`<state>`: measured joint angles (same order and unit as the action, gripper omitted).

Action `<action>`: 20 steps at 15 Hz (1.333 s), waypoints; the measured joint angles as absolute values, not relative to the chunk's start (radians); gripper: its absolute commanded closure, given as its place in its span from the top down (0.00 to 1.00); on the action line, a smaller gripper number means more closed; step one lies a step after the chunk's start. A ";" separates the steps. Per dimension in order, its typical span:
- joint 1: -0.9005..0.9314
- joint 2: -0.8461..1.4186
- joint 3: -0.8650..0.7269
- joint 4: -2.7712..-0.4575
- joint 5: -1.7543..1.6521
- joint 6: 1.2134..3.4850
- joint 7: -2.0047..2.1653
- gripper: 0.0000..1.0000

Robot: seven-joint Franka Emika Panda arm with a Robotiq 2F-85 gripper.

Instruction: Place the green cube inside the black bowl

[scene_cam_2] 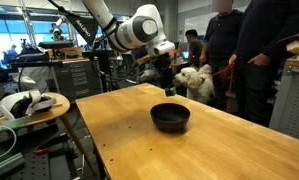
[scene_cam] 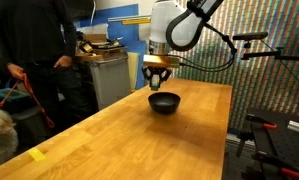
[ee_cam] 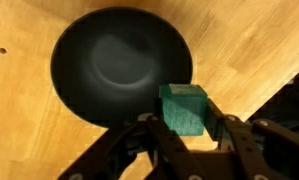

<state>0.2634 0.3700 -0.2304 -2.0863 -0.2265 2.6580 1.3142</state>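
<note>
The gripper is squeezing the cube tight between its fingers. The cube hangs over the edge of the bowl, not over its middle. I think it should slide more over the middle, go down low, then let go softly.

Only the wrist view shows the cube clearly. In an exterior view the gripper hangs above the bowl without touching it, and the cube is maybe too tiny to see.

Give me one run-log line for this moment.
stage: pre-release | gripper: shut on green cube | cube: held above edge of black bowl | release: not yet done
</note>
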 measured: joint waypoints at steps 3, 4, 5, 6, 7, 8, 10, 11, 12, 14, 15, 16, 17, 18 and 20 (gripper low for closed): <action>0.234 0.370 -0.229 -2.102 -0.226 2.660 1.315 0.18; 0.222 0.370 -0.226 -2.106 -0.222 2.662 1.314 0.18; 0.210 0.371 -0.221 -2.109 -0.212 2.666 1.312 0.18; 0.195 0.373 -0.213 -2.112 -0.199 2.673 1.309 0.18; 0.180 0.375 -0.203 -2.115 -0.179 2.678 1.298 0.18; 0.164 0.379 -0.190 -2.117 -0.157 2.680 1.283 0.18; 0.137 0.389 -0.169 -2.117 -0.117 2.681 1.247 0.18; 0.127 0.397 -0.161 -2.117 -0.099 2.681 1.230 0.18; 0.118 0.404 -0.155 -2.117 -0.084 2.681 1.214 0.18; 0.104 0.424 -0.148 -2.115 -0.057 2.681 1.183 0.18; 0.099 0.434 -0.147 -2.113 -0.048 2.681 1.170 0.18; 0.095 0.445 -0.146 -2.111 -0.040 2.681 1.157 0.18; 0.093 0.456 -0.146 -2.108 -0.032 2.680 1.145 0.18; 0.092 0.467 -0.145 -2.104 -0.029 2.680 1.135 0.67; 0.092 0.487 -0.145 -2.095 -0.028 2.679 1.117 0.74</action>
